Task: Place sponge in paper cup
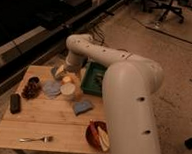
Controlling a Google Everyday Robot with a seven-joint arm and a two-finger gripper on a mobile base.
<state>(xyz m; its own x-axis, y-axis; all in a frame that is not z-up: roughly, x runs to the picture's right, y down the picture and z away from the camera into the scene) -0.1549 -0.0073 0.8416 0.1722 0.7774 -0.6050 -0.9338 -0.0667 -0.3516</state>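
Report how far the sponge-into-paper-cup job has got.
Done: nothing yet. The sponge lies on the table, in front of the paper cup. In hand: the gripper hangs over the table's back, behind the cup, jaws open, away from the sponge. Left: reach the sponge, grasp, lift, drop it in the cup.

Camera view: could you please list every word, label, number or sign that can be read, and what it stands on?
No text can be read anywhere.
The sponge, the paper cup, the green tray and the dark flat object near the left edge of the table show no legible marks.
The gripper, above the table's far side behind the paper cup, carries no readable label either.
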